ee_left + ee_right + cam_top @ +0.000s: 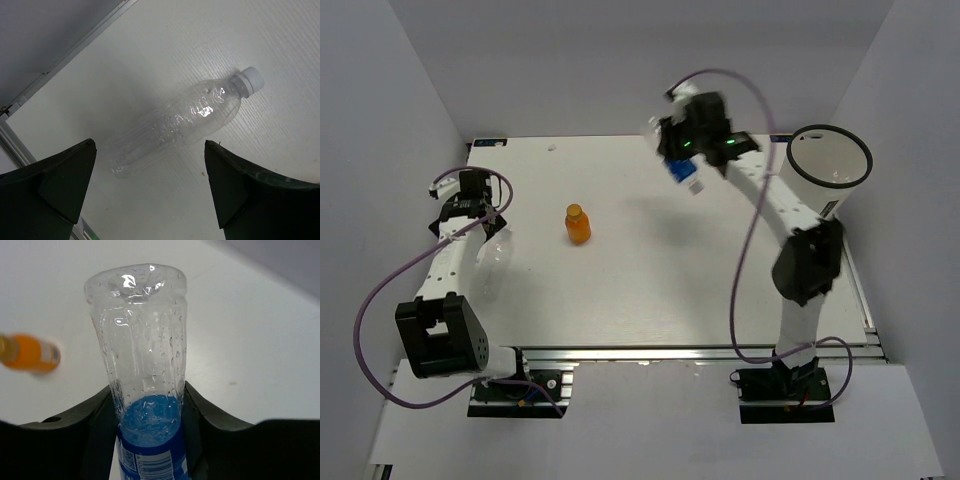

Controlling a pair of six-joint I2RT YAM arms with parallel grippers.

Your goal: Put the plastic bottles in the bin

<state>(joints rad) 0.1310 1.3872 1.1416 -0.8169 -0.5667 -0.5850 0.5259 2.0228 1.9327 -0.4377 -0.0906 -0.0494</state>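
Note:
My right gripper (682,160) hangs high over the far middle of the table, shut on a clear bottle with a blue label (678,172). In the right wrist view the fingers (95,415) press both sides of this bottle (145,355) at its label. The white bin (830,127) with a black rim stands to the right of it. An orange bottle (578,224) stands upright mid-table. My left gripper (150,142) is open above a clear bottle (185,120) with a white cap, which lies on its side at the far left (492,262).
The table's left edge rail (65,55) runs close behind the lying bottle. The bin sits at the table's far right corner. The right arm's upper link (808,260) leans over the right side of the table. Grey walls enclose the table.

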